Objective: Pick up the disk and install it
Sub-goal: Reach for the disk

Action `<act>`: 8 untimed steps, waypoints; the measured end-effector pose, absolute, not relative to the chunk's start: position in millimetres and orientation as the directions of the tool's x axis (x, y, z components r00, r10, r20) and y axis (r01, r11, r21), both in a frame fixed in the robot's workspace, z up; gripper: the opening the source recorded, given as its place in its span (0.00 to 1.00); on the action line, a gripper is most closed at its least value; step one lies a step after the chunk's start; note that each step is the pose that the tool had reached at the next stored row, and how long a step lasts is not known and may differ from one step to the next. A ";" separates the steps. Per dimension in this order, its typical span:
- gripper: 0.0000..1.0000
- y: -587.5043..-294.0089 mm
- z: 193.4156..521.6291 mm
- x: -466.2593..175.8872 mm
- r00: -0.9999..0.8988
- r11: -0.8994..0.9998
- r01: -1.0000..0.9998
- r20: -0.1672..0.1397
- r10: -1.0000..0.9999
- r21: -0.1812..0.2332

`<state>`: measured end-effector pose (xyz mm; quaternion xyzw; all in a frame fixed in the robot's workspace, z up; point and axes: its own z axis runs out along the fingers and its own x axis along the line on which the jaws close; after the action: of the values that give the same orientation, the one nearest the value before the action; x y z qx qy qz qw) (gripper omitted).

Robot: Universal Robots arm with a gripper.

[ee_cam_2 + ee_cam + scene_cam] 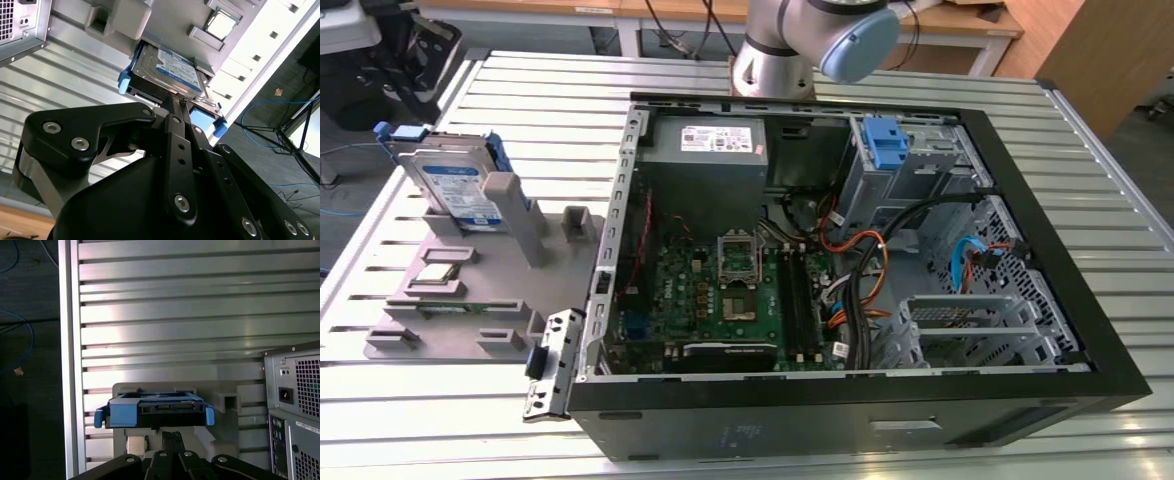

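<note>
Standing on edge in a grey fixture (454, 290), the disk (454, 190) rests on the desk (454, 430) to the exterior view's left of the open computer case (854, 405), apart from it. The robot arm (787, 40) rises behind the case.

In the second wrist view the gripper (173, 100) hangs close to the disk (170, 70), its fingers (176, 127) pressed together with nothing between them.

In the first wrist view the gripper (172, 436) points at the disk's blue-railed edge (155, 412), near the case's rear panel (295, 405).

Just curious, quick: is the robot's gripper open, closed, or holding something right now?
Gripper: closed, holding nothing; the disk is not in its grasp.
</note>
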<state>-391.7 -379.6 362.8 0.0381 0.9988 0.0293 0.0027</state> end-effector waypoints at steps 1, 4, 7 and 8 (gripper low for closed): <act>0.10 -379.4 361.4 -392.4 -0.997 0.995 0.076 -0.003 0.076 0.059; 0.10 -379.2 357.7 -393.1 -0.997 0.995 0.076 -0.003 0.076 0.059; 0.10 -379.1 356.0 -393.2 -0.997 0.995 0.076 -0.003 0.076 0.059; 0.10 -379.1 354.7 -393.3 -0.997 0.995 0.076 -0.003 0.076 0.059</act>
<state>-393.3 -379.1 354.7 0.0381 0.9988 0.0294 0.0024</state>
